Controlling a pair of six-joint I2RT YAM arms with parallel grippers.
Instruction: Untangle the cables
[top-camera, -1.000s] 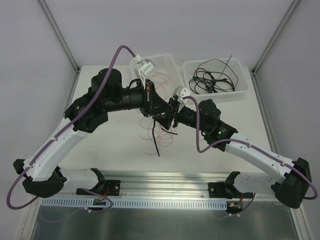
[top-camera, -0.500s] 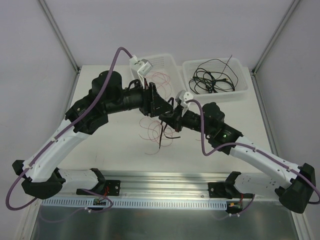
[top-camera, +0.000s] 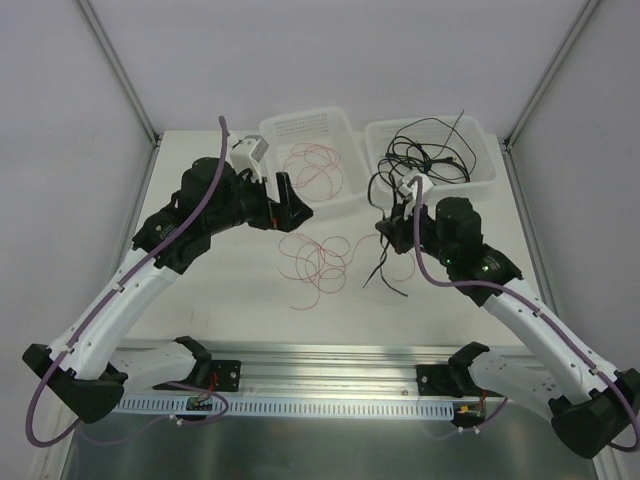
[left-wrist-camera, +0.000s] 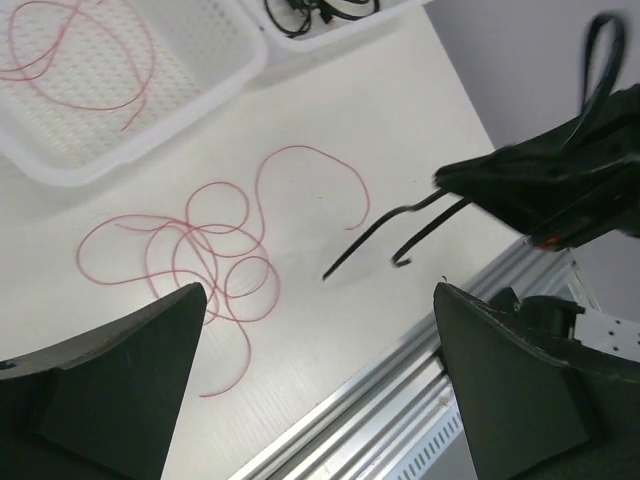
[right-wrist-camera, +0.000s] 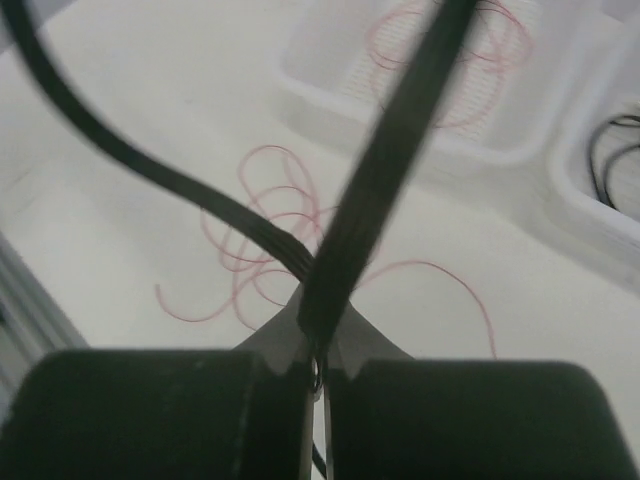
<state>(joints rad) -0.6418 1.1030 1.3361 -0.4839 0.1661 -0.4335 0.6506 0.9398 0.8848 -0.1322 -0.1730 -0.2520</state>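
Evidently to part it from the red wires (left-wrist-camera: 222, 262), right gripper (right-wrist-camera: 318, 348) clamps the black cable (right-wrist-camera: 392, 150); left gripper (left-wrist-camera: 318, 395) gapes empty.

Wire loops (top-camera: 318, 262) lie on the table (top-camera: 230, 285) before the left bin (top-camera: 305, 125), the right bin (top-camera: 480, 186) beside it

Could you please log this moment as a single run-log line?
left tool open over table | right tool shut on black cable, ends hanging | red wire looped on table, apart from black cable
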